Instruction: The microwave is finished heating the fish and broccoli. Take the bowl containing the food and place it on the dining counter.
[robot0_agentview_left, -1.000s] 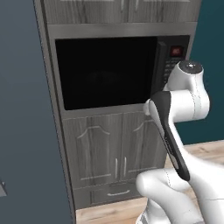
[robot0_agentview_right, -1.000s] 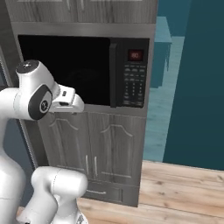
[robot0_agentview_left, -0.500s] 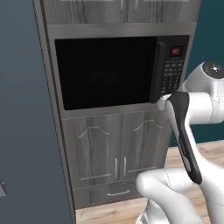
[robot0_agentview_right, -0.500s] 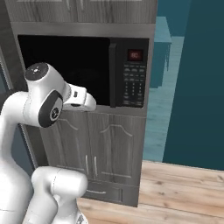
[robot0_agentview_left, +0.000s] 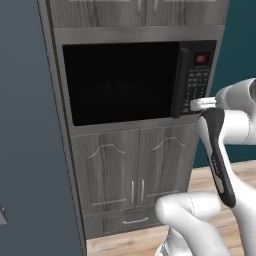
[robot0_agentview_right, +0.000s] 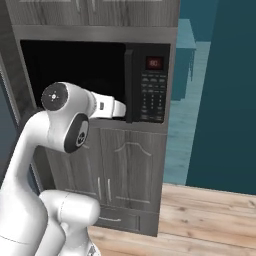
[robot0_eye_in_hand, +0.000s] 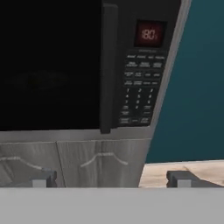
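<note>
The microwave (robot0_agentview_left: 125, 82) is built into a grey wood cabinet column, and its dark glass door is closed. Its vertical black handle (robot0_agentview_left: 179, 82) runs beside the button panel (robot0_agentview_left: 199, 80) with a red display. My gripper (robot0_agentview_left: 194, 105) hovers just in front of the panel's lower part, close to the handle's bottom end (robot0_agentview_right: 129, 112). In the hand view the handle (robot0_eye_in_hand: 107, 65) and panel (robot0_eye_in_hand: 142, 83) are close ahead, and the gripper (robot0_eye_in_hand: 113, 178) is open with nothing between its fingertips (robot0_eye_in_hand: 43, 178). The bowl, fish and broccoli are hidden behind the dark door. The dining counter is out of view.
Two grey cabinet doors (robot0_agentview_left: 135, 165) and a drawer (robot0_agentview_left: 132, 220) sit under the microwave. A dark blue panel (robot0_agentview_left: 25, 130) stands to the left. A teal wall (robot0_agentview_right: 220, 100) and a wooden floor (robot0_agentview_right: 210, 215) lie to the right.
The arm has stretched forward. The hand has moved from in front of the lower cabinet toward the microwave's handle and button panel. The door has stayed closed.
</note>
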